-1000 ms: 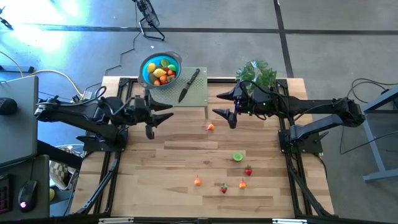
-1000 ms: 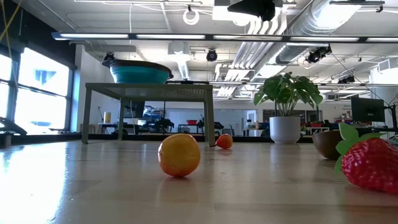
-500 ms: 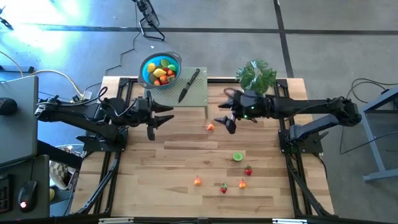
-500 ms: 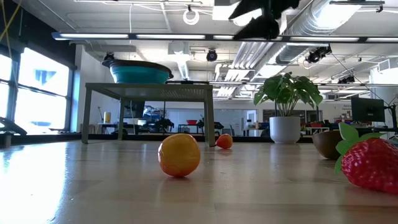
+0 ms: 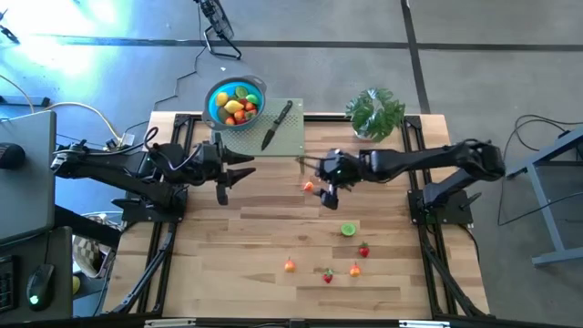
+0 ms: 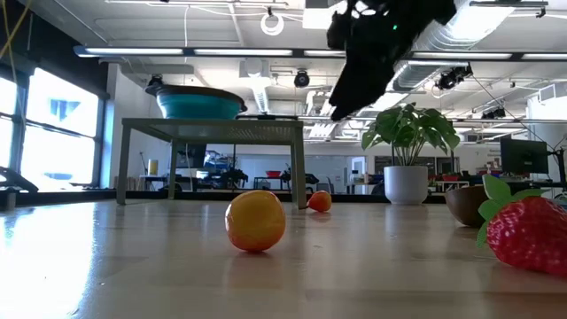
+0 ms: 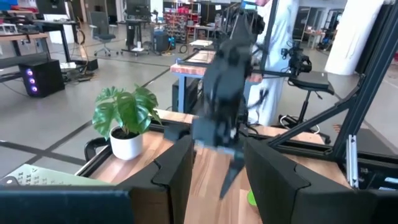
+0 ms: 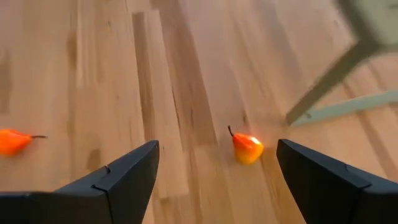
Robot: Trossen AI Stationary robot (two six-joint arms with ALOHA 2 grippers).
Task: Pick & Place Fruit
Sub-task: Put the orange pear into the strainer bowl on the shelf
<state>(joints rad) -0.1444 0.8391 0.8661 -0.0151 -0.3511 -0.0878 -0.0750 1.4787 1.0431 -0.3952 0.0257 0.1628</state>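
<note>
A small orange-red pear-shaped fruit (image 5: 309, 186) lies on the wooden table by the leg of a green stand (image 5: 290, 138). My right gripper (image 5: 324, 185) hovers over it, slanting down and open. In the right wrist view the fruit (image 8: 247, 149) lies on the wood between and beyond the two fingers of my right gripper (image 8: 217, 147), apart from both. More fruit lies nearer the front: a green half (image 5: 347, 230), a strawberry (image 5: 363, 250) and an orange piece (image 5: 289, 265). The blue bowl (image 5: 235, 102) holds several fruits. My left gripper (image 5: 240, 169) waits open, level, in front of the stand.
A black-handled knife (image 5: 277, 125) lies on the stand beside the bowl. A potted plant (image 5: 374, 111) stands at the far right. In the low view an orange fruit (image 6: 255, 221) and a strawberry (image 6: 527, 232) sit close to the camera. Bare wood lies in front of the left arm.
My right gripper has come down and a little toward the table's left and near edges, tipping from nearly level to slanting down over the small orange-red fruit. Its fingers have stayed open. No fruit has moved.
</note>
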